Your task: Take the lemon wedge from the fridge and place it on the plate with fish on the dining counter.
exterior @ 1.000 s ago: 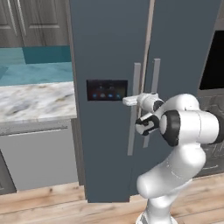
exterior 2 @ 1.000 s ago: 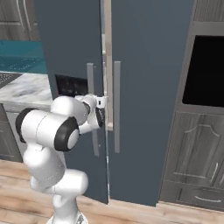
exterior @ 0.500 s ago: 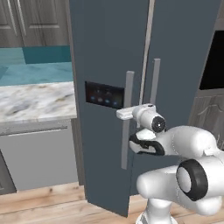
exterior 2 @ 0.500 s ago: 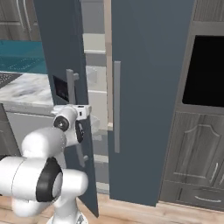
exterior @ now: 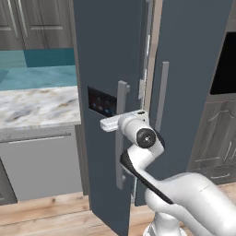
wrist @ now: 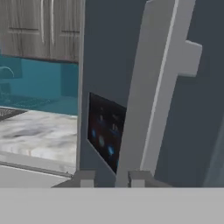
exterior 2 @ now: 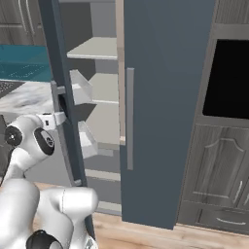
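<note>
The tool [wrist: 107, 178] is open at the fridge [exterior: 110, 60] door handle [exterior: 120, 133].

The tall slate-blue two-door fridge [exterior 2: 165, 97] stands with its left door [exterior: 110, 92] swung partway out, leaving a gap between that door's inner edge and the shut right door. Through the gap in the right base view, pale grey shelves [exterior 2: 99, 48] show with bare room above each one. Clear bins [exterior 2: 82, 87] on the inside of the open door jut into the gap and narrow it. The open door's long grey vertical handle [wrist: 148, 87] stands right in front of the two-finger gripper [wrist: 109, 177], whose fingers sit open at its foot. The white arm [exterior 2: 29, 146] itself lies outside the door, which stands between it and the shelves.
</note>
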